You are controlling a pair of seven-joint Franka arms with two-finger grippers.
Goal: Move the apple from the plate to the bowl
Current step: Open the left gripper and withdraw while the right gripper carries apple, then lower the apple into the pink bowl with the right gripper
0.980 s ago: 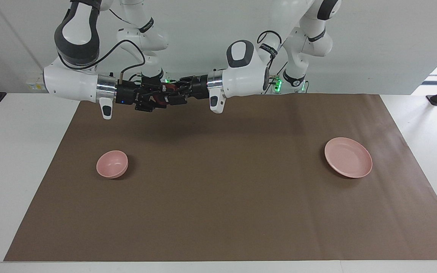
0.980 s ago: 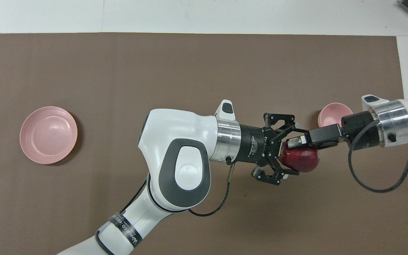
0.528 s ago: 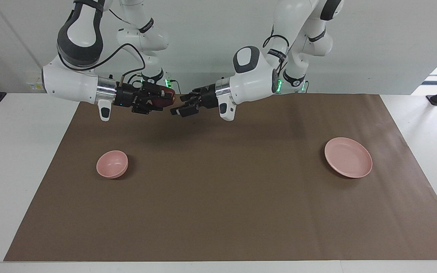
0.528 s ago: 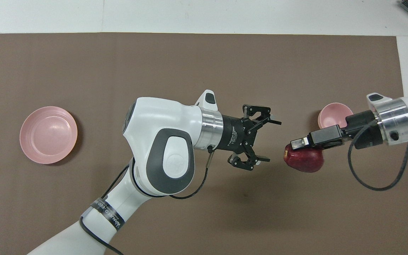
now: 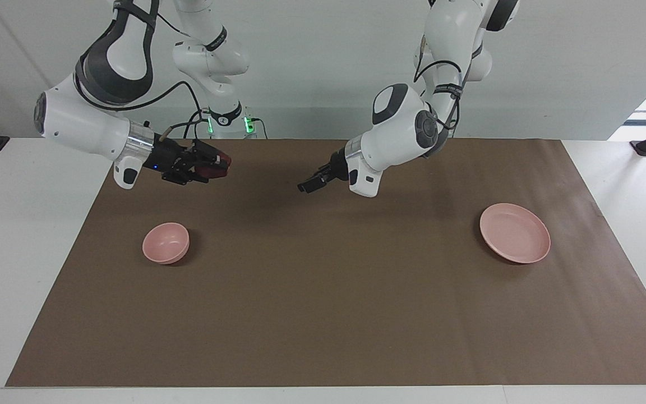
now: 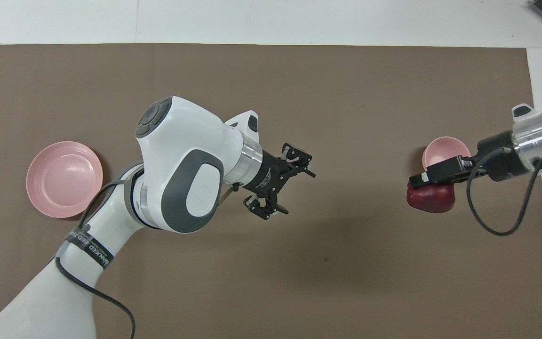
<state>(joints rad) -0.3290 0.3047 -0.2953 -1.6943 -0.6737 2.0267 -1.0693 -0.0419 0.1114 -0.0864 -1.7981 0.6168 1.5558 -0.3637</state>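
Brown mat (image 5: 323,314) across a white table (image 5: 14,252), dark stands at its ends.

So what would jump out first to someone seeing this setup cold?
Probably the dark red apple, held up in the air by the right gripper toward the right arm's end of the table, close to the small pink bowl. Next, the left gripper, open and holding nothing, over the middle of the brown mat. The flat pink plate sits bare toward the left arm's end.

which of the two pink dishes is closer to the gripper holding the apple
The small deep pale pink bowl, at the right arm's end of the table. The right gripper carries the dark red apple near it; the wide flat pink plate lies at the left arm's end.
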